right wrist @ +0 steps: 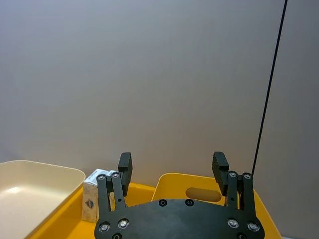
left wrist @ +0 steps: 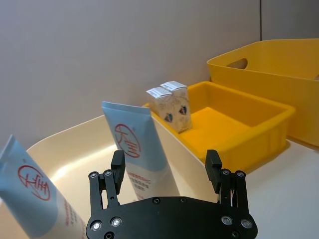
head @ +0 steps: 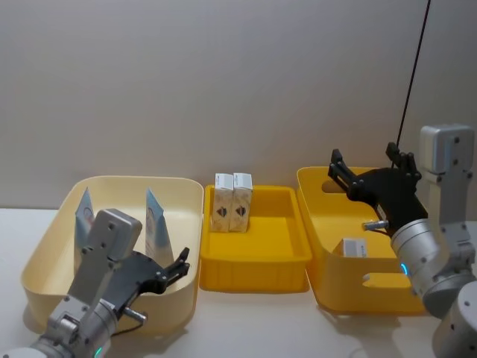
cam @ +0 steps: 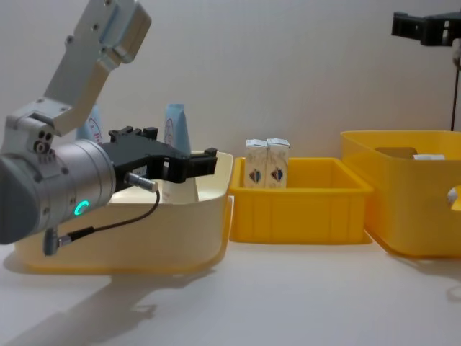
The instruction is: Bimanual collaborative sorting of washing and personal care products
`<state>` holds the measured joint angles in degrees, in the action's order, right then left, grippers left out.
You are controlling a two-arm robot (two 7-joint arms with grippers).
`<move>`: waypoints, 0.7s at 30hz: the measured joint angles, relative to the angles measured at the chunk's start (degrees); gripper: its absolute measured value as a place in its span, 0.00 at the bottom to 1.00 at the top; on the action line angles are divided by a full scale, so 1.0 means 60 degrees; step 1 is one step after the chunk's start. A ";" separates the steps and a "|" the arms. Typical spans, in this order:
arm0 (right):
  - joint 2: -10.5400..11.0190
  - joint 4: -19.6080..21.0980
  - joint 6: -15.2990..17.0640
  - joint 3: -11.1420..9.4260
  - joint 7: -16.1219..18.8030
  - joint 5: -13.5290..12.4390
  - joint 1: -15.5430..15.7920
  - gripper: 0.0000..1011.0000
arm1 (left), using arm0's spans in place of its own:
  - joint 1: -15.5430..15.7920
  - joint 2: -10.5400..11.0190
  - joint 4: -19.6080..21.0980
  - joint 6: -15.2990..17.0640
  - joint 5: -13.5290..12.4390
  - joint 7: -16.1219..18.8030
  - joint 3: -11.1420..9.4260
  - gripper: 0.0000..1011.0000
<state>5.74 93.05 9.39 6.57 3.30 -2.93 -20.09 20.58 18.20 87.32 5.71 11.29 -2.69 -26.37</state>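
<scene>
left gripper (cam: 189,155) hovers over the cream bin (cam: 144,231) (two tubes (cam: 175,119) behind it), two cartons (cam: 267,164) in the yellow tray (cam: 302,209).

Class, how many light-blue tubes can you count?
2: a left tube and a right tube, both standing in the cream bin. The left gripper may hide more.

Your left gripper (head: 181,265) sits low on the robot's left, its arm bent at the wrist and reaching forward, with the fingers (left wrist: 117,162) spread wide and nothing between them. Your right gripper (head: 363,154) is held higher on the right, pointing away from the body, its fingers (right wrist: 124,163) just as wide apart and empty.
</scene>
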 joint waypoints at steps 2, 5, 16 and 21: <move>0.0000 0.0094 -0.0121 -0.0003 0.0016 0.0006 0.0070 0.99 | 0.0019 -0.0046 -0.0012 0.0071 -0.0085 0.0138 0.0031 0.99; -0.0001 0.0147 -0.0190 -0.0006 0.0030 0.0008 0.0107 0.99 | 0.0047 -0.0107 -0.0028 0.0166 -0.0200 0.0310 0.0066 0.99; -0.0001 0.0302 -0.0414 -0.0007 0.0071 0.0019 0.0218 0.99 | 0.0401 -0.0281 -0.0312 0.0292 -0.0407 0.0251 0.0028 0.99; -0.0001 0.0338 -0.0454 -0.0007 0.0076 0.0019 0.0244 0.99 | 0.0613 -0.0364 -0.0546 0.0295 -0.0468 0.0104 -0.0027 0.99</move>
<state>5.73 95.08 6.67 6.53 3.76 -2.82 -18.62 24.26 16.02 84.04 7.47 8.48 -2.07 -26.53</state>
